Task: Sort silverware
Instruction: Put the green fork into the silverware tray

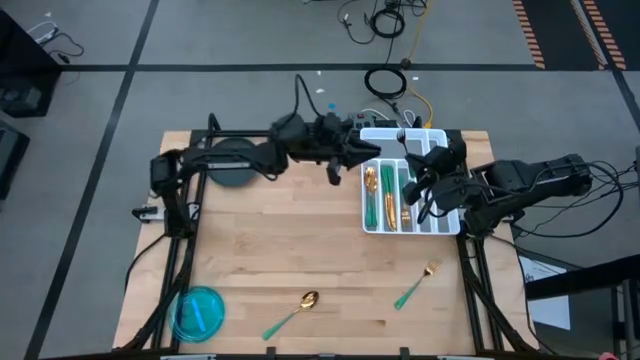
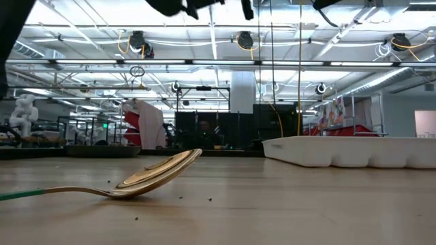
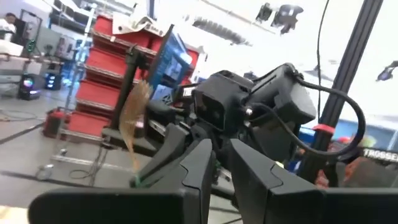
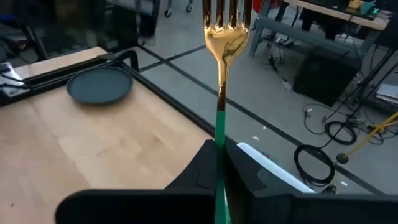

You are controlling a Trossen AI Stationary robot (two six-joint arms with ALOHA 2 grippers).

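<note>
Sorting well under way. Several pieces lie in the tray [image 1: 451, 226]. The right gripper [image 4: 219, 163], above the tray, pinches a fork [image 4: 225, 37]; the left gripper [image 3: 219, 163], beside it, is empty. A spoon [image 1: 296, 308] and another fork [image 1: 418, 283] wait on the table [image 1: 270, 240].

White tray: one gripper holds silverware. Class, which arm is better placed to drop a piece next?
Probably right: the right gripper, shut on a fork, hangs over the white tray; the left gripper, empty, sits at its left edge.
</note>
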